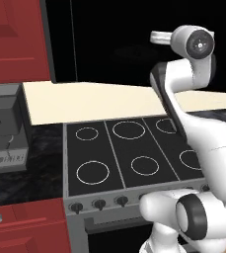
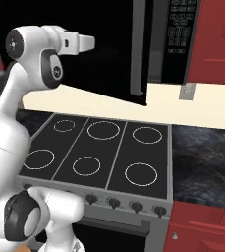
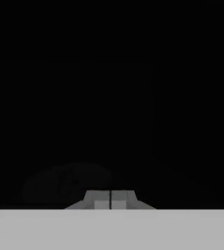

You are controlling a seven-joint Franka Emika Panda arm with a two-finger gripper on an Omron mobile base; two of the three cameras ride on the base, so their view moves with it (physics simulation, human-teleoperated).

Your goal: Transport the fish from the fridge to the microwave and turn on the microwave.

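End effector [image 3: 110,200] has its fingers pressed together, gripping nothing. A faint fish [image 3: 67,184] shape lies in the dark microwave [image 2: 153,44], I think. Probably light, slick, a bit floppy; take it mid-body.

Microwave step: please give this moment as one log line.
gripper: shut, nothing between tips, pointed toward dark cavity | microwave: door open | stage: at microwave
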